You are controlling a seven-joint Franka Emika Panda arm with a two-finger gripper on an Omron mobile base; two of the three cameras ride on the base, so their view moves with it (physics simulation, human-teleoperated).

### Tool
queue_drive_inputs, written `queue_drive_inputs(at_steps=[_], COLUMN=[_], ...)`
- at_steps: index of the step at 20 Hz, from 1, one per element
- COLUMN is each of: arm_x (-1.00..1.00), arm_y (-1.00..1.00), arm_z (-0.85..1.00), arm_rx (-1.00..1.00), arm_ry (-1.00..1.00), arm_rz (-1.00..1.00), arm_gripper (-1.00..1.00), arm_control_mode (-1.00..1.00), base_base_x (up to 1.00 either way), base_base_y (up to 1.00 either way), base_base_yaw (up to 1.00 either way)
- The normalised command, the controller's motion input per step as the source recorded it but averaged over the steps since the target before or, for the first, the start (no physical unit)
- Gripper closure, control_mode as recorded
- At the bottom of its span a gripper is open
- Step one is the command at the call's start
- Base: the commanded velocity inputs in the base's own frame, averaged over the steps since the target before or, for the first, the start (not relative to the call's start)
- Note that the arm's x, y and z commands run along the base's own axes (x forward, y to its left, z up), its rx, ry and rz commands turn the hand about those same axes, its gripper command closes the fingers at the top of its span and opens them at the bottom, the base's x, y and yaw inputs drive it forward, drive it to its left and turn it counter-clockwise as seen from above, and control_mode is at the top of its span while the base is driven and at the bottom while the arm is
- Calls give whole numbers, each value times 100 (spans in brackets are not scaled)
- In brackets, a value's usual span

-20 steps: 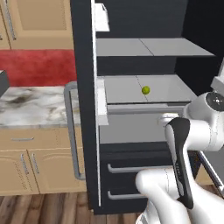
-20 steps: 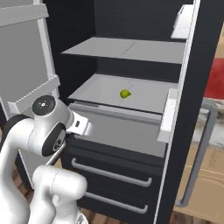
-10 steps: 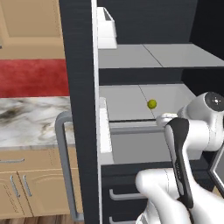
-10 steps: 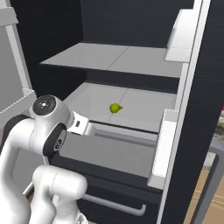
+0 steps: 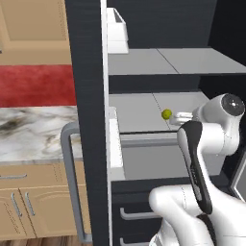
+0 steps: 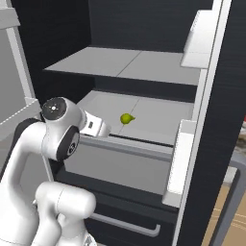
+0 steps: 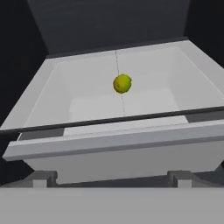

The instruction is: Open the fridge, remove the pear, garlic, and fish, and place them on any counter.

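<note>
1. The pear [image 7: 122, 83] is sitting alone on a grey shelf [image 7: 144, 103] inside the fridge [image 5: 86, 96], roughly midway across it and set back from the front edge; it is also showing as a small yellow-green dot in the left base view [image 5: 166, 114] and the right base view [image 6: 126, 118].
2. The tool [image 7: 111, 177] is hanging in front of that shelf, its jaws standing wide apart and gripping nothing, with the two grey fingertips [image 7: 43, 178] rising at the bottom of the hand view, short of the shelf's front lip.
3. The pear is lying clear of the tool, beyond the lip and near the centre line between the fingertips.
4. The arm [image 5: 199, 158] is reaching in from the lower right of the left base view, its wrist level with the pear's shelf.
5. A second grey shelf [image 6: 120, 62] is running above the pear's shelf.
6. The open door [image 5: 93, 158] is standing edge-on with white bins [image 5: 116, 31] on its inner side and a grey handle [image 5: 72, 187] on its outer face.
7. The marble worktop [image 5: 33, 132] is lying left of the door, over tan cabinets [image 5: 33, 206] and below a red wall panel [image 5: 36, 86].
</note>
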Motion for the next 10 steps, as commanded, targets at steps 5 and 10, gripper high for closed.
queue_drive_inputs(at_steps=[5, 10], arm_x=[100, 81], arm_y=[0, 0], arm_z=[2, -11], arm_rx=[-4, -6], arm_ry=[3, 6], arm_rz=[-11, -8], arm_gripper=[-100, -100], arm_control_mode=[-100, -100], base_base_x=[0, 0], base_base_y=[0, 0], base_base_yaw=[0, 0])
